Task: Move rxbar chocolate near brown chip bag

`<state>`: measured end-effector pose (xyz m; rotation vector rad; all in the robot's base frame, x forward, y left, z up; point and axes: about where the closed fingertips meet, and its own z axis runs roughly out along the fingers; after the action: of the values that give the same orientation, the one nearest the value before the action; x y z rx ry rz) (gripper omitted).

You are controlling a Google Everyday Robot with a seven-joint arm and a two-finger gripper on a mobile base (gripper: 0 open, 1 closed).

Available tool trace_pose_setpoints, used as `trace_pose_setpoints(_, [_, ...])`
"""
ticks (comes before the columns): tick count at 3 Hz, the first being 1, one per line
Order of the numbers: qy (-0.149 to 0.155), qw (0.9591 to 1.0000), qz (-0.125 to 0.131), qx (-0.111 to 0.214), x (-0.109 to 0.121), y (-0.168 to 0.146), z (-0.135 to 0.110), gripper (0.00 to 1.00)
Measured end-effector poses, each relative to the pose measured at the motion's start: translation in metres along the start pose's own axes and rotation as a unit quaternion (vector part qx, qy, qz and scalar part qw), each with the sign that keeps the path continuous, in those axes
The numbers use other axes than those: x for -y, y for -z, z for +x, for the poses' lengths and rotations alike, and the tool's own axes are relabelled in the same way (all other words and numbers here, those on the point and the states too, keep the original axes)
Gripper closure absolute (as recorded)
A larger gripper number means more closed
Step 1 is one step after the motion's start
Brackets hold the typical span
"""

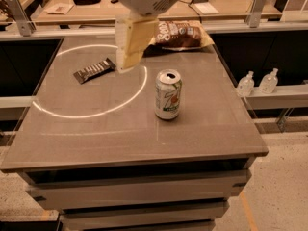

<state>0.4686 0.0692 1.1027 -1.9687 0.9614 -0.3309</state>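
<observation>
Well, the tool [126, 65] hangs just beside the rxbar chocolate [94, 70] — spread or closed, cannot tell.

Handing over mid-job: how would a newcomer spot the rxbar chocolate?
On the grey table, look inside the white light ring, far left, beside the hanging gripper. The rxbar chocolate lies flat there: thin, dark, with pale lettering, unlike the upright white-and-green can or the larger brown chip bag at the far edge.

The gripper [126, 64] is hanging over the table [96, 138], just right of the rxbar chocolate [94, 70], which is lying flat. The brown chip bag [180, 34] is sitting at the far edge, soda can [168, 94] standing upright nearer.
</observation>
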Motion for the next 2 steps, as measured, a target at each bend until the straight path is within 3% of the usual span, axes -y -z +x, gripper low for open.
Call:
trace_pose_setpoints(1, [0.019,0.9991,0.015,0.035,0.014,-0.051,-0.027,0.00])
trace_pose_setpoints(2, [0.032,0.9972,0.012,0.066,0.021,-0.107,-0.037,0.00])
